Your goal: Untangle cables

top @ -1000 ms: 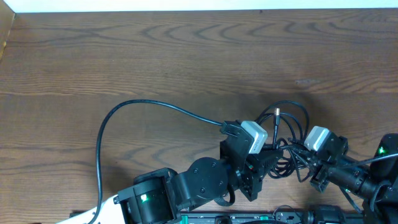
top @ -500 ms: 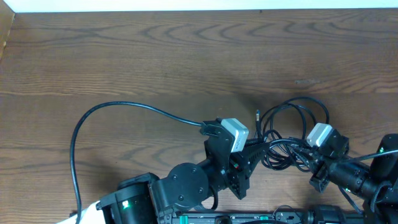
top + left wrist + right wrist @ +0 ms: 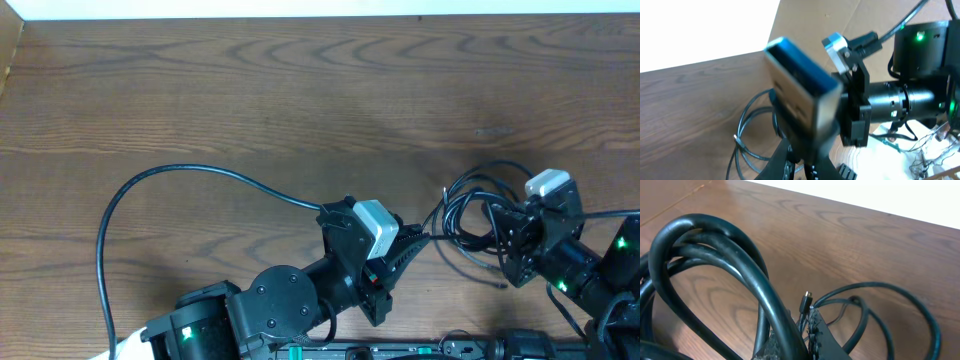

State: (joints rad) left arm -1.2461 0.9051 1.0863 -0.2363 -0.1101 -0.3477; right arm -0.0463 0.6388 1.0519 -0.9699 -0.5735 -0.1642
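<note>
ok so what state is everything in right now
cables: tangled, bunched in loops between the two grippers
left gripper: shut, apparently on one strand of the cables
right gripper: shut on the cables, loops arching over it
plug end: loose, plugged into nothing

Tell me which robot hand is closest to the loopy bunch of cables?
The right gripper: the cables bunch against it; the left gripper only pinches one strand leading out.
</note>
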